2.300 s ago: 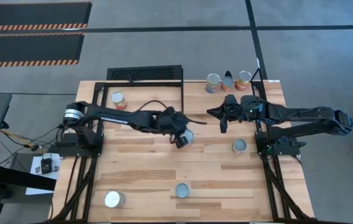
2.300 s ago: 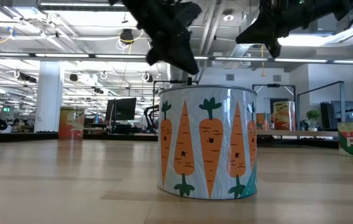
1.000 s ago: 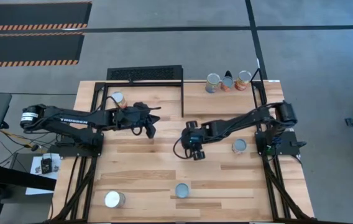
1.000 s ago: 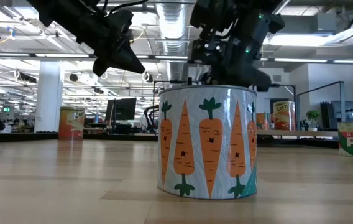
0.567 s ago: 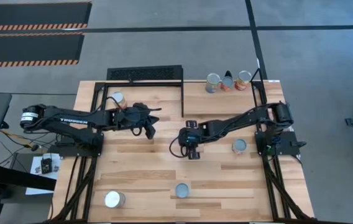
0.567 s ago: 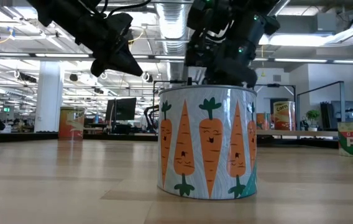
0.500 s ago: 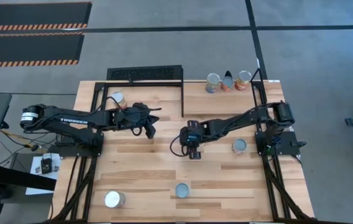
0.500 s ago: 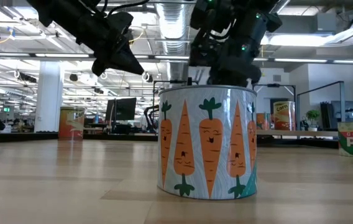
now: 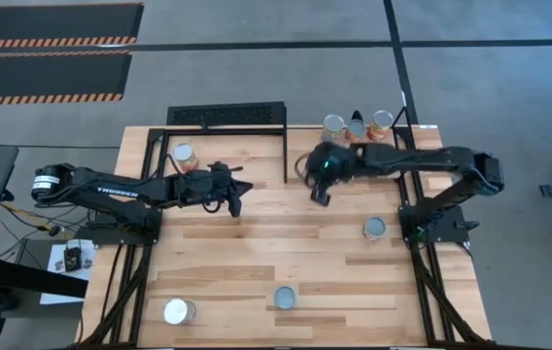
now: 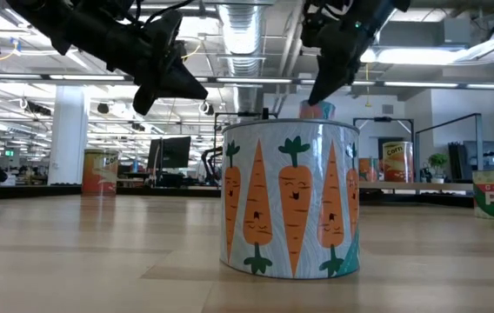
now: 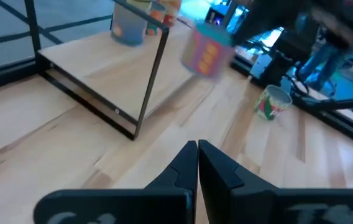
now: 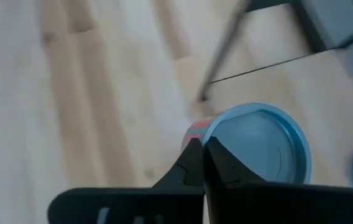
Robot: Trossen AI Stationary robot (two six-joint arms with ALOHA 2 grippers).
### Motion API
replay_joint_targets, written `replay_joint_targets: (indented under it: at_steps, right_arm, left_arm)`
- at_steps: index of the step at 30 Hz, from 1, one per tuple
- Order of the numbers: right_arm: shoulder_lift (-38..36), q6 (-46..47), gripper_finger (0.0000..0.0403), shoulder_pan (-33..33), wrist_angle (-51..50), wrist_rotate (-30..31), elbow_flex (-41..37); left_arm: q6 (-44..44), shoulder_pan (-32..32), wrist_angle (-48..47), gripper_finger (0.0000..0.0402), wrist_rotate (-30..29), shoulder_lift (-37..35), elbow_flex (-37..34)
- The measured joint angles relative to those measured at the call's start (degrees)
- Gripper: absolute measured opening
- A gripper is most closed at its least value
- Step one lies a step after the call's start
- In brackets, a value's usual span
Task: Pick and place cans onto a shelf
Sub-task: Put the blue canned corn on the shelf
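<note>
Light wooden plank tabletop (image 9: 257,253) with thin black metal frame bars, cans on it.
Three small tin cans (image 9: 356,126) stand on the light wooden shelf (image 9: 422,146) at the far right corner; one silver-topped can (image 9: 185,154) far left; one grey-topped can (image 9: 374,228) right; a carrot-print can (image 9: 285,297) and a white-topped can (image 9: 178,311) near the front edge.

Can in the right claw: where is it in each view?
High: can top centre, beside the shelf post.
Low: peeking above the carrot can.
Left wrist: blurred, top centre.
Right wrist: just beyond the right claw.
Shared landmark: shelf post.
</note>
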Motion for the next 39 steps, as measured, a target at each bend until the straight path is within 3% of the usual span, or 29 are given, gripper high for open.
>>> replay_joint_targets:
  at_steps: [5,18,25,39]
  right_arm:
    - [0.3,-5.4,0.0003,-7.2,0.3,-0.7,0.6]
    - [18.8,-24.6,0.0005,-20.0,-1.0,-1.1,14.5]
    - [24.2,-28.7,0.0006,-22.1,-0.5,-3.2,17.1]
    - [24.8,-34.1,0.0007,-23.4,2.9,-8.2,17.2]
  left_arm:
    - [0.1,-0.6,0.4,0.0,-0.4,0.0,0.0]
    - [-0.1,-1.0,0.2,0.0,-2.1,0.0,0.0]
    - [-0.2,-1.0,0.2,0.0,-3.5,0.0,0.0]
    - [-0.3,-1.0,0.2,0.0,-3.6,0.0,0.0]
